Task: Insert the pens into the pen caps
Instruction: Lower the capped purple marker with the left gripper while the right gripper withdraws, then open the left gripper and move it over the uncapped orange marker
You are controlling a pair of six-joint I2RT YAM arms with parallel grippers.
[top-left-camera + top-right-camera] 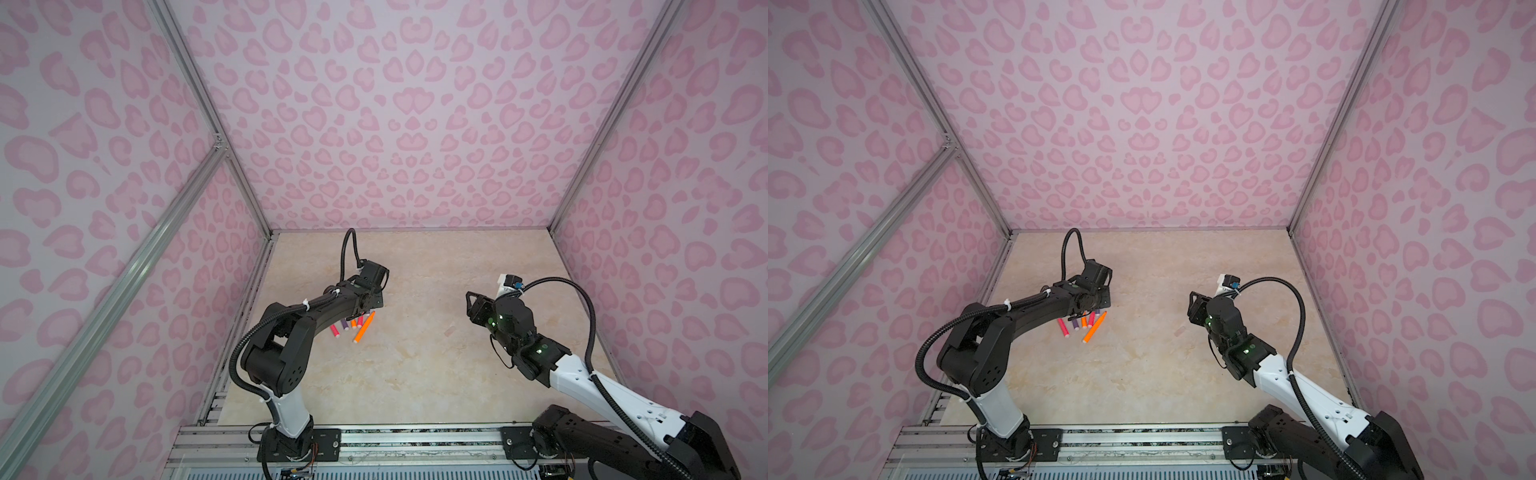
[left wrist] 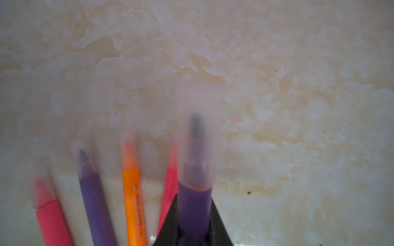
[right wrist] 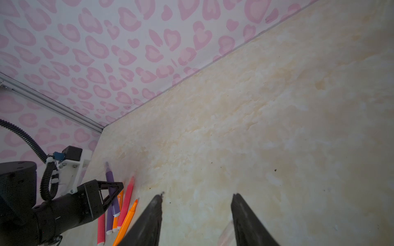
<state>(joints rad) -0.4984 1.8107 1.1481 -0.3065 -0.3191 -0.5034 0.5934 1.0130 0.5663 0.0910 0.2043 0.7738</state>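
Left tool pinching one purple pen; five pens, one cap loose.

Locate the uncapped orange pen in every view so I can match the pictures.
Top views: in both, the uncapped orange pen lies slanted at the right edge of the pen cluster.
Left wrist: not in it; the capped orange pen is a different one.
Right wrist: outermost of the pens, nearest a right gripper finger.
Shared landmark: the left gripper, shut on a purple pen.
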